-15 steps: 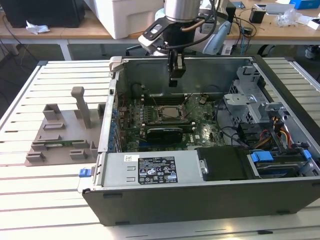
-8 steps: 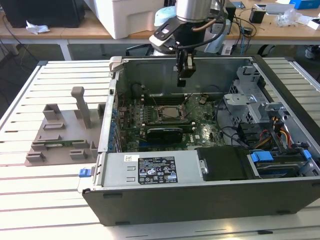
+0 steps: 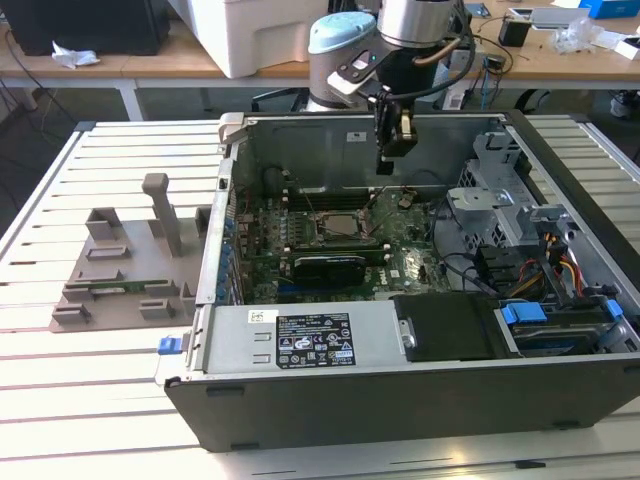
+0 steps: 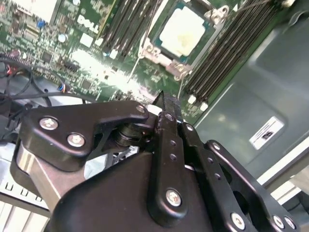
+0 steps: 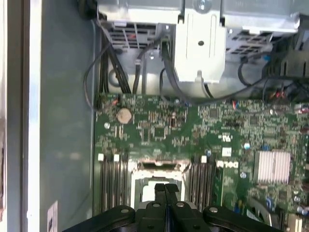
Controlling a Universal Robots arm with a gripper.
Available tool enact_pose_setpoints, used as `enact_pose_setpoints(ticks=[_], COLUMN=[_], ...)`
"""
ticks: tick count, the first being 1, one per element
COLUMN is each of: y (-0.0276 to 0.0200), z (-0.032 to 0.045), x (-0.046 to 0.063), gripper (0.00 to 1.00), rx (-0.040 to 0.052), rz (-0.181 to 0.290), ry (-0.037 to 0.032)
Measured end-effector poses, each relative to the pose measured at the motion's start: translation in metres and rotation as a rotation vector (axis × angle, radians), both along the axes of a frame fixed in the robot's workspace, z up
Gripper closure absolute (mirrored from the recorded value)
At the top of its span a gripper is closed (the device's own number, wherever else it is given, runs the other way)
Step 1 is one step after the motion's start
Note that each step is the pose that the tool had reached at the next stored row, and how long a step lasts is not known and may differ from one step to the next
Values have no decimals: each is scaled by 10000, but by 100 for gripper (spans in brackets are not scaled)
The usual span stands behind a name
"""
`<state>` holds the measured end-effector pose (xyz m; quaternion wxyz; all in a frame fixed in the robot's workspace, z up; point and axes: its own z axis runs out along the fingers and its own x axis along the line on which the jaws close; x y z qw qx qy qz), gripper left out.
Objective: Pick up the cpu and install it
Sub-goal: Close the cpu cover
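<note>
Silver cpu (image 4: 183, 31), just one, sits in your socket (image 4: 157, 52); your two jaws hang above it, pinched together.

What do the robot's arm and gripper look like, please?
The arm is a silver-grey tube with a pale blue joint cap and a black wrist, with black cables looping around it. The gripper is black, built of flat jointed links fastened with silver screws, on a silvery metal base.
</note>
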<state>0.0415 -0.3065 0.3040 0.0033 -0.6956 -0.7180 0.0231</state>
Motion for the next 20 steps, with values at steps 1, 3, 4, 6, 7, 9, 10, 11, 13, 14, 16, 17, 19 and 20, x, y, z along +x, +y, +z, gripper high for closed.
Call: enact_pose_setpoints(ticks=[1,3,4,6,7,9,10,11,13,14,16,17,19,20], y=[0,5,6,9,9,10,9,9,10,10,9,9,9,9], z=[-10,-67,-85,-156,-176,-230,-248,-273,-358,-383,-414,-423,-439,-446], x=[24,114,133,198,215,246,252,260,289,295,297,297,298,298], gripper=[89,89,89,89,89,89,89,89,89,89,89,89,89,89], rx=[0,-3,-5,-6,-6,-7,-7,-8,-7,-7,-8,-8,-7,-8], rz=[1,12,38,228,260,267,268,267,268,267,265,266,267,267], ry=[5,24,27,29,28,31,31,32,32,31,32,32,32,32])
